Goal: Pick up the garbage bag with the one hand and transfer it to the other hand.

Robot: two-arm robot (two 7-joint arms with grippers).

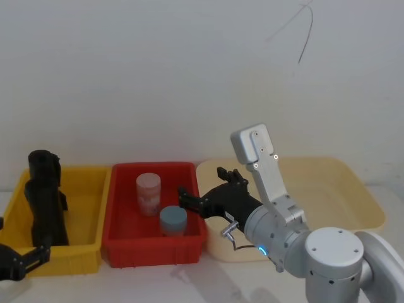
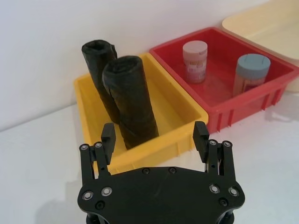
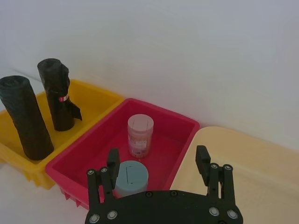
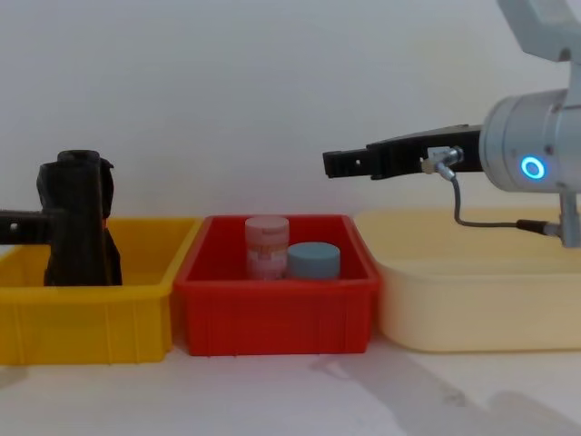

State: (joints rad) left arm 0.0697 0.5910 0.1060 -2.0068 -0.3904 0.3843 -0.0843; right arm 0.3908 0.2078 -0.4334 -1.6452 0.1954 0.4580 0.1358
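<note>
Black, smooth plastic garbage-bag roll (image 2: 131, 102) ahead of my spread left gripper (image 2: 154, 135) crowds its kinked black twin (image 2: 99, 65), so I might pinch both; right gripper (image 3: 156, 157) hangs spread.

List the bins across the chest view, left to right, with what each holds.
yellow bin holding the black garbage-bag rolls → red bin holding the pink jar, then the blue-lidded jar → cream tray
</note>
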